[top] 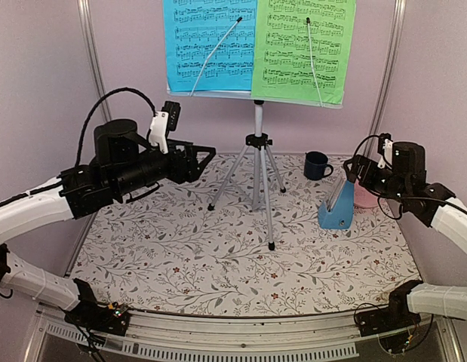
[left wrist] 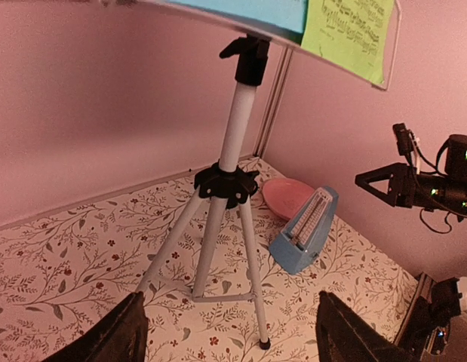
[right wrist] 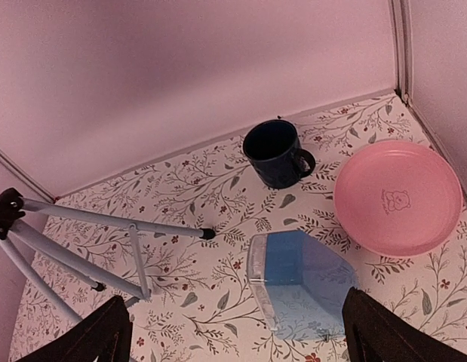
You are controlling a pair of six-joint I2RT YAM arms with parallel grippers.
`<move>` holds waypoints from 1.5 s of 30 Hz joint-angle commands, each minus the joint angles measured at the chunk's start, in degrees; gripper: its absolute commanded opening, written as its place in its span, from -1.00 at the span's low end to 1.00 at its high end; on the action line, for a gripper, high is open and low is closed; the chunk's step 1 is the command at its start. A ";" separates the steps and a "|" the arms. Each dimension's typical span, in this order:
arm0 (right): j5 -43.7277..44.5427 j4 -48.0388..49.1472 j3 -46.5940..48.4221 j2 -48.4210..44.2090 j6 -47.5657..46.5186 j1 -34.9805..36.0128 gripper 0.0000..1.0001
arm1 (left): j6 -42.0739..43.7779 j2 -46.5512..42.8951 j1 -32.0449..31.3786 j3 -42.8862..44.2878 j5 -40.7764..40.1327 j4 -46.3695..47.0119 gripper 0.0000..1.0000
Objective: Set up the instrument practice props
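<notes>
The music stand (top: 257, 162) rises on its silver tripod at the middle back of the table. On its desk rest a blue sheet (top: 207, 45) and a green sheet (top: 302, 49), each under a thin wire arm. The small blue metronome (top: 337, 205) stands upright to the right of the tripod. My right gripper (top: 349, 170) hangs open just above and in front of it; in the right wrist view the metronome (right wrist: 301, 290) lies below the spread fingers (right wrist: 105, 339). My left gripper (top: 207, 157) is open and empty, left of the tripod (left wrist: 231, 151), pointing at it.
A dark blue mug (top: 317, 165) stands behind the metronome, near the back wall. A pink plate (right wrist: 397, 197) lies at the right, by the side wall, next to the metronome. The tripod's legs (right wrist: 105, 222) spread over the floral cloth (top: 180, 249). Walls enclose the back and sides.
</notes>
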 commanded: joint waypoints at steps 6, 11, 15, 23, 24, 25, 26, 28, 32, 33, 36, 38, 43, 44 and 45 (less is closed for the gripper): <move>7.97 0.02 0.53 7.39 2.19 -0.16 0.98 | -4.12 -2.16 0.64 -5.84 0.41 2.84 0.54; 7.73 3.89 -0.24 10.66 0.86 -0.16 0.98 | -4.54 -3.41 0.74 -7.36 0.13 4.27 0.54; 5.39 7.14 0.85 14.97 -2.59 -0.17 0.98 | -4.00 -3.41 0.72 -7.48 0.36 4.06 0.54; 5.24 8.72 2.10 20.88 -3.13 -0.17 0.99 | -4.01 -4.26 0.87 -7.81 -0.60 3.37 0.54; 4.82 9.32 2.10 21.59 -3.40 -0.17 0.97 | -4.01 -4.20 0.94 -7.83 -0.40 3.48 0.54; 4.81 9.86 2.07 22.12 -3.51 -0.15 0.96 | -4.01 -4.09 0.94 -7.83 -0.19 3.49 0.54; 4.87 10.35 2.19 22.59 -3.80 -0.14 0.95 | -4.01 -4.00 0.99 -7.78 0.01 3.49 0.54; 5.11 11.16 2.45 23.41 -5.02 -0.21 0.92 | -4.22 -3.89 0.96 -7.82 0.13 3.41 0.55; 5.94 12.41 2.63 24.65 -7.53 -0.22 0.80 | -4.63 -3.89 1.13 -8.05 0.84 3.00 0.57; 6.04 12.58 2.61 24.83 -7.99 -0.28 0.77 | -4.71 -3.93 1.26 -8.13 1.10 2.89 0.58; 5.28 13.02 2.34 25.15 -8.72 -0.55 0.64 | -4.05 -4.15 1.34 -8.29 1.04 2.68 0.68; 4.79 12.82 2.25 24.95 -9.21 -0.68 0.52 | -2.86 -4.24 1.43 -7.74 -0.74 1.33 0.77; 3.51 12.59 1.43 21.56 -10.51 -0.68 0.27 | -0.70 -4.76 1.84 -7.55 -2.26 -0.15 0.84; 2.97 12.50 1.31 20.82 -10.82 -0.65 0.21 | -0.68 -4.78 1.87 -7.68 -2.01 -0.26 0.85; 2.23 12.39 1.29 20.19 -11.30 -0.70 0.16 | -0.72 -4.70 1.98 -7.78 -1.49 -0.35 0.84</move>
